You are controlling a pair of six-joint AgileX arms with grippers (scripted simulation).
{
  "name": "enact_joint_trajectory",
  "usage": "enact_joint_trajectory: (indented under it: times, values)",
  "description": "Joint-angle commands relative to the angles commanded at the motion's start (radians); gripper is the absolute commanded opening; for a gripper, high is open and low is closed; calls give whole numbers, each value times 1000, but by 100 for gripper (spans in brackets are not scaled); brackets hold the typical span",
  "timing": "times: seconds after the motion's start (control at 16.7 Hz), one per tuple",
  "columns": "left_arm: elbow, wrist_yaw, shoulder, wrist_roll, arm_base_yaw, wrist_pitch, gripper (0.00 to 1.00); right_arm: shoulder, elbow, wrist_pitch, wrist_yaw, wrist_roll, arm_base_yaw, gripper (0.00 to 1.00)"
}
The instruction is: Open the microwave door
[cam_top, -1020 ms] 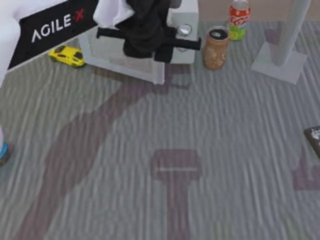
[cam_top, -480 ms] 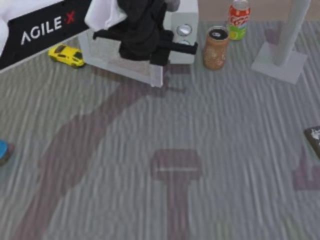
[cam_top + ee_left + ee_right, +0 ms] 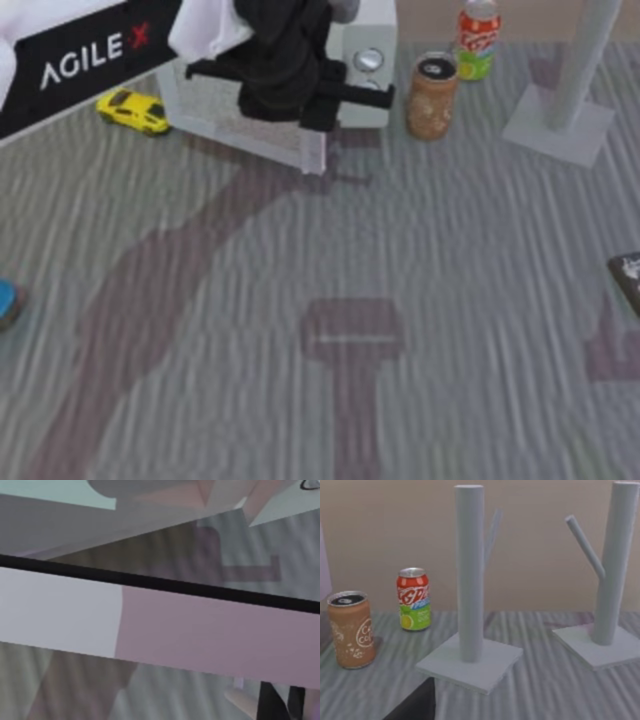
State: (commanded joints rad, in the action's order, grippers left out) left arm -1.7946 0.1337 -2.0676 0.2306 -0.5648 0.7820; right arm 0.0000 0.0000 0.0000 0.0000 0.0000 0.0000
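Note:
The microwave (image 3: 375, 25) stands at the table's far edge, left of centre, with a round silver knob (image 3: 368, 60) on its control panel. The microwave door (image 3: 215, 105) is swung partly out from the front, its free end (image 3: 315, 150) pointing towards the table's near side. My left gripper (image 3: 315, 105) hangs black over the door near that free end. The left wrist view is filled by a pale band of the door (image 3: 200, 630) very close up. My right arm is parked out of the top view; only a dark part of its gripper (image 3: 415, 705) shows.
A yellow toy car (image 3: 133, 110) lies left of the microwave. A brown can (image 3: 432, 95) and a red-green can (image 3: 477, 40) stand right of it. Further right is a grey post rack (image 3: 565, 110); the right wrist view shows a second rack (image 3: 610, 570). A black object (image 3: 628, 275) sits at the right edge.
My left arm has shifted slightly left, and the door's free end has moved a little left and nearer with it. Almost nothing has changed in the last half second.

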Motion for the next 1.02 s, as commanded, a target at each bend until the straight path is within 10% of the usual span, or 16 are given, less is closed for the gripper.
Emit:
enact_joint_trajectory:
  times: [1.02]
  values:
    - [80,-42,53,-70,14,-33,0,0,0,0,0,0,0,100]
